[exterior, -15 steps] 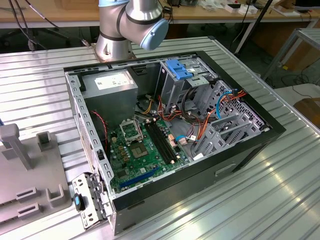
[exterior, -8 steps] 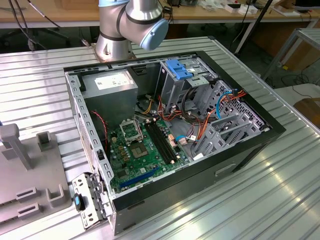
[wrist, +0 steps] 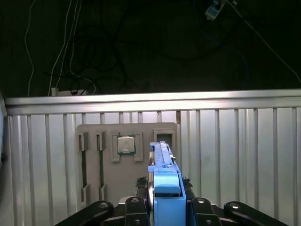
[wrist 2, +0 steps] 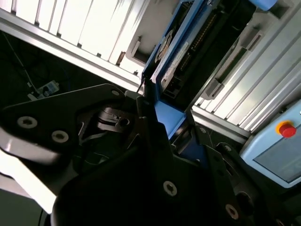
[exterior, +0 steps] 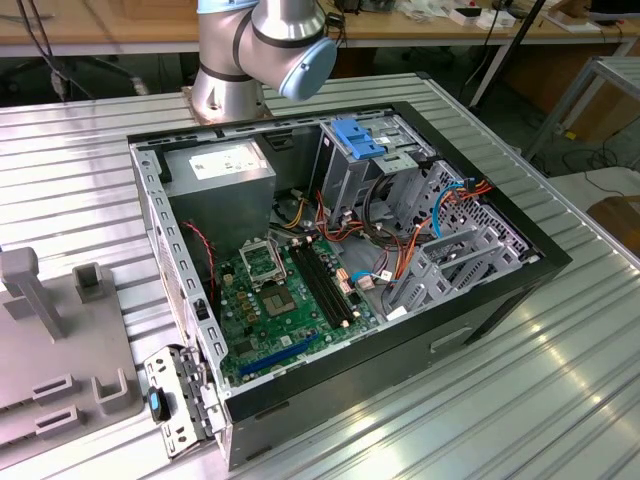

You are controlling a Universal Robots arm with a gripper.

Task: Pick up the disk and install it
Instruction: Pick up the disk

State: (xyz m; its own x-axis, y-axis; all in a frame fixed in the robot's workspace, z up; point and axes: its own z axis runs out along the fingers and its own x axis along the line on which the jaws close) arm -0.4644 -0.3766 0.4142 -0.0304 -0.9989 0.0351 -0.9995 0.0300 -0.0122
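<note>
Ribbed aluminium table (exterior: 520, 400) carries everything. The arm (exterior: 262, 45) is mounted at the table's edge, just behind the computer case.

Computer case (exterior: 420, 365): black, lying on its side, lid off, mid-table. Inside:
- grey power-supply box (exterior: 220, 175) in the corner nearest the arm's base;
- green motherboard (exterior: 270, 300) flat on the case floor;
- metal drive cage (exterior: 370, 175) along the wall on the exterior view's right, with a blue latch (exterior: 358, 137) on top;
- orange and blue cables (exterior: 455, 195) looped over the cage.

Grey slotted tray (wrist: 91, 162), first wrist view: flat on the table, near a railed table edge. A square processor chip (wrist: 126, 145) sits in one of its pockets.

The disk (wrist: 163, 162) is seen edge-on in both wrist views, blue carrier frame outermost. It is held above the table, right over the tray.

Gripper (wrist: 167, 209) is clamped on the disk's blue frame. In the second wrist view the black fingers (wrist 2: 146, 117) press either side of it.
</note>
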